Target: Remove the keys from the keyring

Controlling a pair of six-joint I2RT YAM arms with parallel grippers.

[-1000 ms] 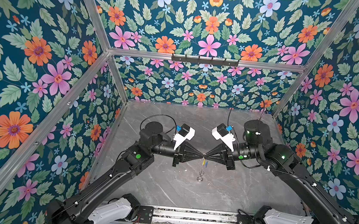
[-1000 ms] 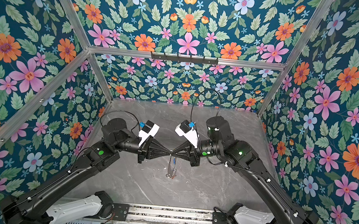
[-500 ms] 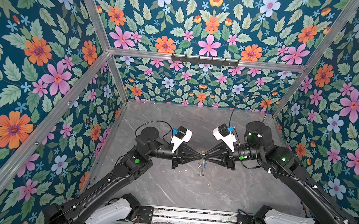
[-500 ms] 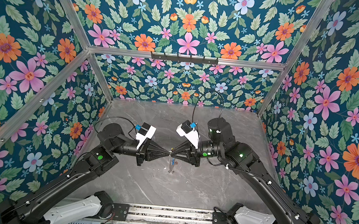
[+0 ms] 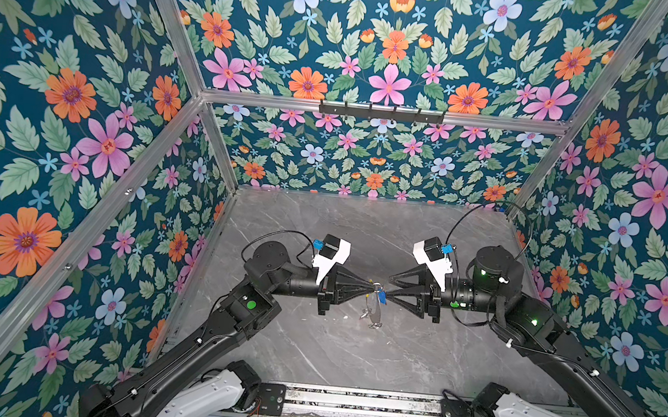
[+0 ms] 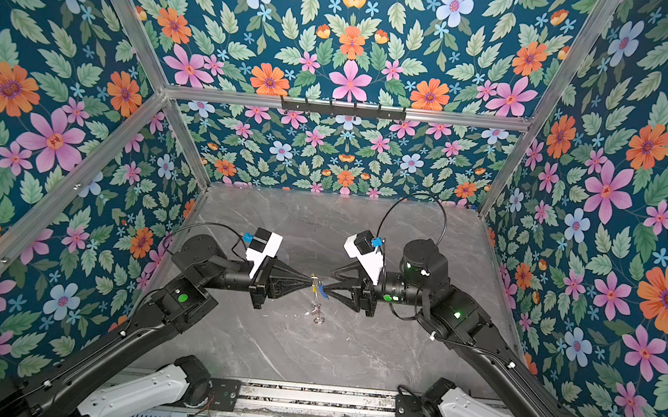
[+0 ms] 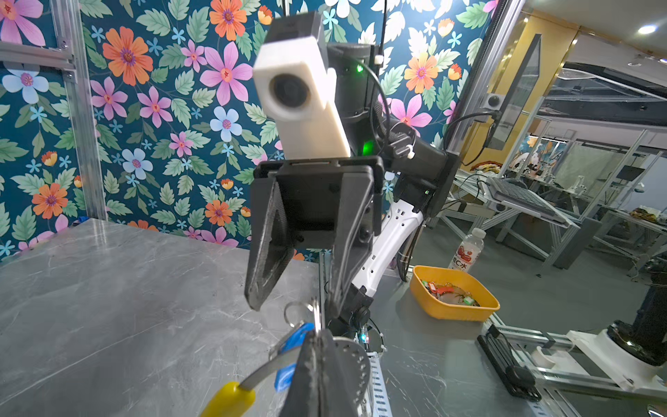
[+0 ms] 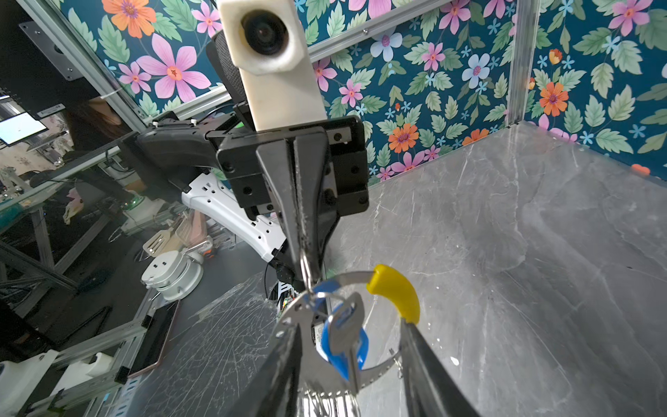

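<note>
Left gripper (image 5: 370,287): fingers pressed together, pinching the keyring (image 5: 374,310) at its rim; ring hangs over the counter (image 5: 351,357) middle. Right gripper (image 5: 388,285): fingers spread astride it. Blue-tagged key (image 8: 344,334) attached.

Table (image 5: 363,237) open front and back. Left gripper (image 5: 368,287), right gripper (image 5: 388,286) and hanging keyring (image 5: 374,310) block the middle; walls (image 5: 370,158) flank.

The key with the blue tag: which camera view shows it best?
The right wrist view: the key with the blue tag hangs close and sharp on the keyring. The left wrist view shows only blue bits of it. In both top views it is a tiny blue speck.
</note>
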